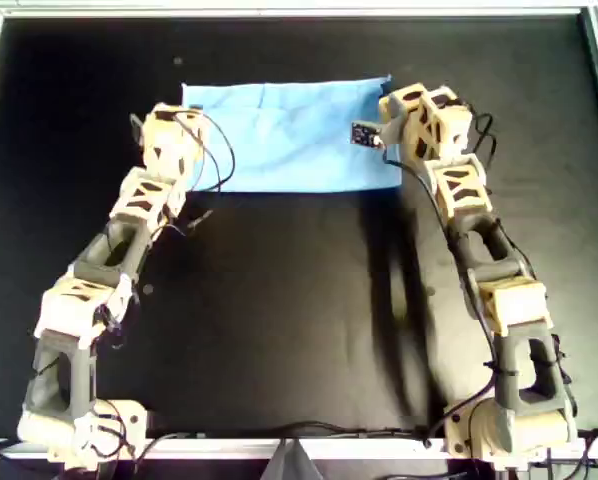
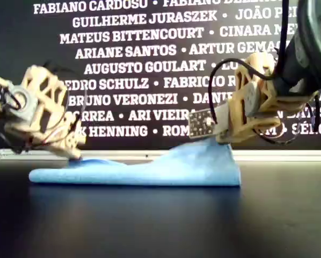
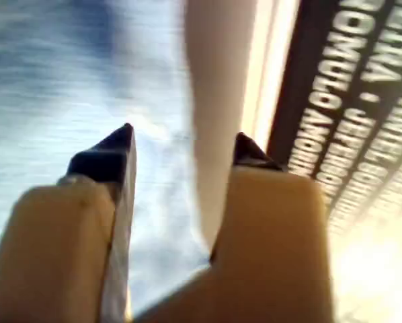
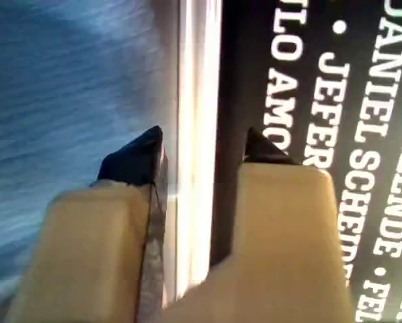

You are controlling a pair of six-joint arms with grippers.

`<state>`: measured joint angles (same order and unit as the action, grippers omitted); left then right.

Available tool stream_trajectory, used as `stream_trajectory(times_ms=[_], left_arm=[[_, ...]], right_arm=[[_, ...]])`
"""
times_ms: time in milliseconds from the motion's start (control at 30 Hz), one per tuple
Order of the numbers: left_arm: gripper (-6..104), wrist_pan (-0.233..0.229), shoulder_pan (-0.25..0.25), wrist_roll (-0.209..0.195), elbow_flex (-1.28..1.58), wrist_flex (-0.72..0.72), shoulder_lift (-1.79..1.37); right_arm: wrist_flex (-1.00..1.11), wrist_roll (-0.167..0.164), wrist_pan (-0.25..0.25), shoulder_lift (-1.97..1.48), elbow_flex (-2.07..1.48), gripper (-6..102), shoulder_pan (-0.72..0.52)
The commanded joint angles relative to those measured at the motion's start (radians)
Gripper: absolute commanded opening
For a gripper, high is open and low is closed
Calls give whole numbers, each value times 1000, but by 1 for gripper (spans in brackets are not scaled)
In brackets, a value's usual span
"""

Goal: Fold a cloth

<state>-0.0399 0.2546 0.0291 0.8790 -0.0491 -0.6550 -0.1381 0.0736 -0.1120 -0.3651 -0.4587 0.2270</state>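
Note:
The light-blue cloth (image 1: 289, 135) lies as a wide rectangle at the far side of the black table, and shows in the exterior view (image 2: 166, 166) with its right end raised. One arm's wrist (image 1: 171, 140) stands at the cloth's left edge in the overhead view, the other arm's wrist (image 1: 419, 120) at its right edge. The wrist views do not show which arm is which. My first gripper (image 3: 184, 145) is open over blurred cloth (image 3: 46, 101), with nothing between its jaws. My second gripper (image 4: 204, 141) is open beside the cloth (image 4: 66, 87), over the table's white rail (image 4: 197, 67).
A banner with white names (image 2: 150, 54) stands behind the table's far edge. A metal frame (image 1: 279, 12) borders the table. Both arms' bases (image 1: 69, 430) (image 1: 509, 425) stand at the near edge. A small camera board (image 1: 364, 133) juts over the cloth's right part.

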Motion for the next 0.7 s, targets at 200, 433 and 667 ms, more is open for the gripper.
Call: stream_trajectory(times_ms=[200, 433, 667], left_arm=[[52, -5, -75, 2, -67, 26, -63], [52, -8, -87, 3, 46, -25, -252], [52, -8, -80, -12, 580, -183, -946]], right_arm=[[52, -3, 5, -72, 86, 51, -9], [15, -3, 5, -187, 48, 51, -29], [-268, -3, -9, -644, -290, 51, -60]])
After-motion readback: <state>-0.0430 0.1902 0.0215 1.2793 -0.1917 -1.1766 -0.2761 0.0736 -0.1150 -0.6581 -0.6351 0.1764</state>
